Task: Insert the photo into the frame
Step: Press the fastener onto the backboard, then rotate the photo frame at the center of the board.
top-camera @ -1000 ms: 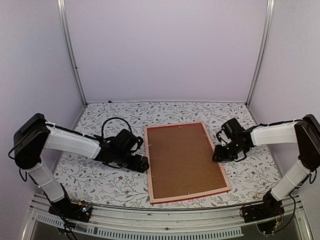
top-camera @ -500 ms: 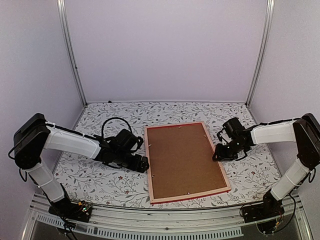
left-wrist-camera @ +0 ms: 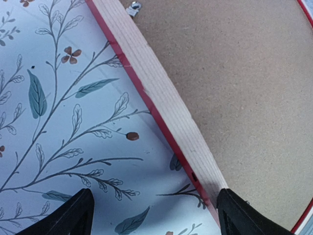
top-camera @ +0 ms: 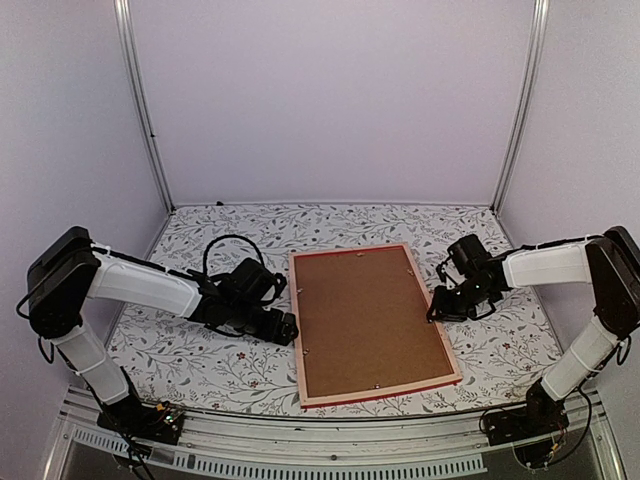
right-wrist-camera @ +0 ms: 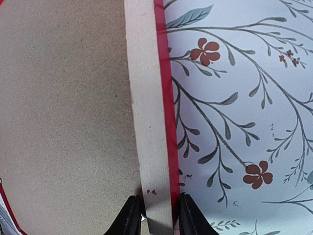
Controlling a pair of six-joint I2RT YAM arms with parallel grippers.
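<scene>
Counter (top-camera: 200,370): floral | frame (top-camera: 380,391): face down at centre, brown backing board (top-camera: 365,320) fitted | right pincer (right-wrist-camera: 157,215): narrow, pinching right rail | left pincer (left-wrist-camera: 159,218): wide, beside left rail | photo: unseen | step, judged: pressing metal clip at right rail; frame stays on the counter.

Frame (top-camera: 297,330) lying flat, face down; pale wood back up, red front edge showing.

The left arm (top-camera: 140,283) and the right arm (top-camera: 545,266) both reached low and inward, bent at the elbow. The left pincer (left-wrist-camera: 151,215) pointed down, its fingers (left-wrist-camera: 73,215) spread wide. The right pincer (right-wrist-camera: 156,218) pointed down too, its fingers (right-wrist-camera: 128,218) close together with a thin gap.
</scene>
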